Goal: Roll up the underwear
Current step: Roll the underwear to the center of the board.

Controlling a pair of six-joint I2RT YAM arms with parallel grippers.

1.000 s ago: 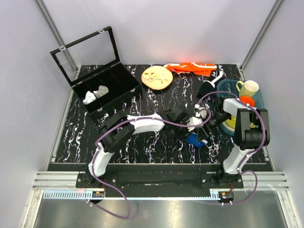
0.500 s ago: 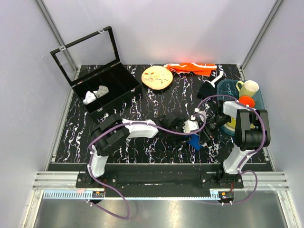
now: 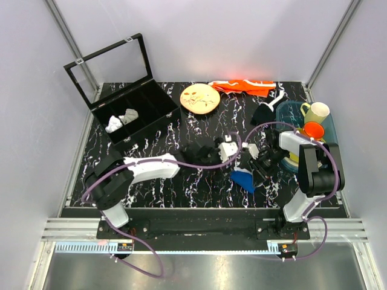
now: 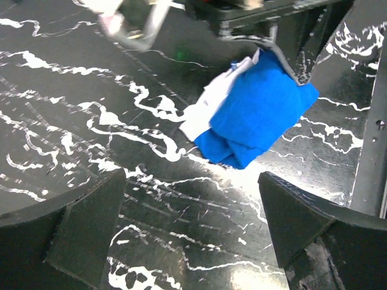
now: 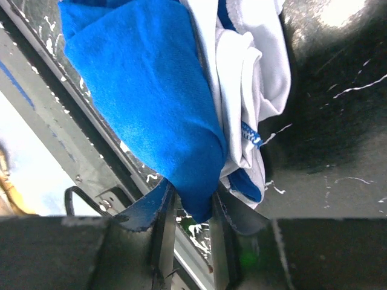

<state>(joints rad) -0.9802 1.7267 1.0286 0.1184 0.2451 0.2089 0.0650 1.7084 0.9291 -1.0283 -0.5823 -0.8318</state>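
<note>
Tabletop (image 3: 181, 128) of black, white-veined marble carries two arms, the left arm (image 3: 151, 166) reaching in from the lower left and the right arm (image 3: 317, 163) from the lower right. At upper left stands one black box (image 3: 154, 99) with its clear lid raised and two white cloth pieces (image 3: 121, 119) inside. At right sits one blue bin (image 3: 289, 110) holding one yellow mug (image 3: 315, 112) and one orange cup (image 3: 313, 128). Along the top edge lie one orange cloth (image 3: 245, 86) and one round patterned plate (image 3: 200, 98).

One piece of underwear (image 3: 245, 179), a bunched blue bundle with white showing, lies right of centre between the two wrists. In the left wrist view it sits upper right of centre, ahead of the left gripper (image 4: 190, 181) and clear of it; those jaws are spread wide, released, touching nothing. In the right wrist view the bundle fills the upper half, and the right gripper (image 5: 187, 205) at bottom centre is clenched on a fold of its blue fabric.
</note>
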